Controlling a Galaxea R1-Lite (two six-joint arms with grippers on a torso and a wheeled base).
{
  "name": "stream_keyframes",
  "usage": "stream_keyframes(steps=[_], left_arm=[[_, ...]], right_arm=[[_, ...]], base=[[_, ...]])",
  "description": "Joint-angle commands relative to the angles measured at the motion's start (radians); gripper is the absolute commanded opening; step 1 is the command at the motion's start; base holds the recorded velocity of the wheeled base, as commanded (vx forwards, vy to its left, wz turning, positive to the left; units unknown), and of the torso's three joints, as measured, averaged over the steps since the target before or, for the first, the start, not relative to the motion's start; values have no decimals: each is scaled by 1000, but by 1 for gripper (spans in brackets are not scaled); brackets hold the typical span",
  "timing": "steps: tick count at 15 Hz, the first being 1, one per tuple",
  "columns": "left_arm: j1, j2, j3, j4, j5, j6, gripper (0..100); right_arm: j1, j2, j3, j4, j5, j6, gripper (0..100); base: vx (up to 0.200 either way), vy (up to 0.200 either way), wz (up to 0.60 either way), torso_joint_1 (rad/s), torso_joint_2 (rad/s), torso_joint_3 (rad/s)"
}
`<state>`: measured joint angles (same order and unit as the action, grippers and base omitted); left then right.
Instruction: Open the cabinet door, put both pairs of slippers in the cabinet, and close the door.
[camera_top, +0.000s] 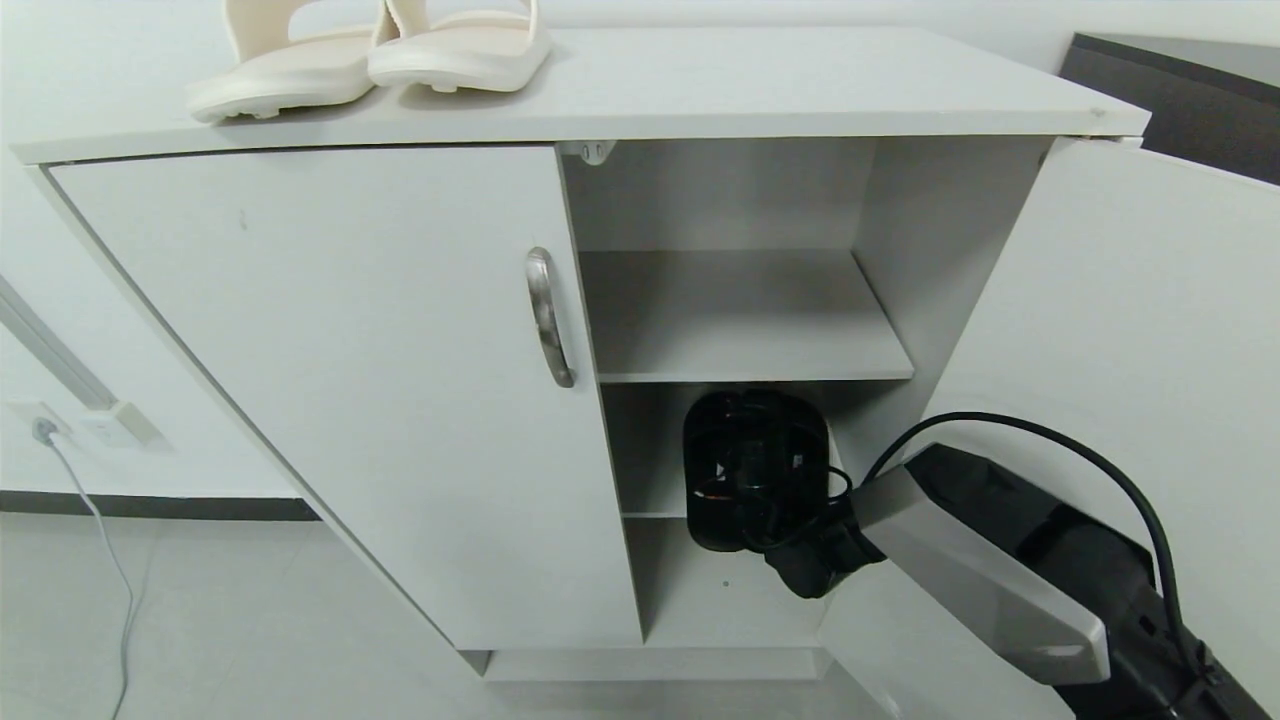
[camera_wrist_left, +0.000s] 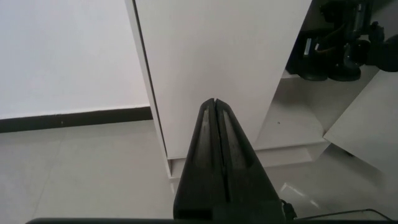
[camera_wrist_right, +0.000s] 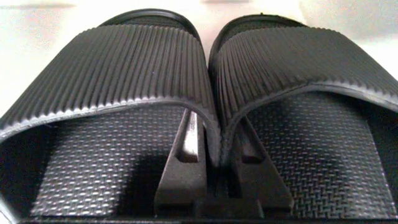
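A white cabinet stands with its right door swung open and its left door closed. A cream pair of slippers lies on the cabinet top at the left. My right gripper is shut on the inner edges of a black pair of slippers, pressed side by side. In the head view the black pair sits in the opening under the upper shelf, by the middle shelf. My left gripper is shut and empty, held up in the air back from the cabinet.
The left door carries a metal handle. A wall socket with a hanging cable is at the left, and a dark piece of furniture stands behind the open door. Bare floor lies in front.
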<state>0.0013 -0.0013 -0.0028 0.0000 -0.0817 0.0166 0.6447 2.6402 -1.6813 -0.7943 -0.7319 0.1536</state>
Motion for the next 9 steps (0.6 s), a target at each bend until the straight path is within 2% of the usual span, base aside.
stream_keyframes(steps=[1, 9], left_arm=[[0, 1, 0, 0, 0, 0, 0], [0, 1, 0, 0, 0, 0, 0]], right_arm=[[-5, 38, -80, 17, 0, -14, 0], [-13, 83, -155, 29, 37, -42, 0]], base=[[0, 0, 0, 0, 0, 0], [0, 0, 0, 0, 0, 0]])
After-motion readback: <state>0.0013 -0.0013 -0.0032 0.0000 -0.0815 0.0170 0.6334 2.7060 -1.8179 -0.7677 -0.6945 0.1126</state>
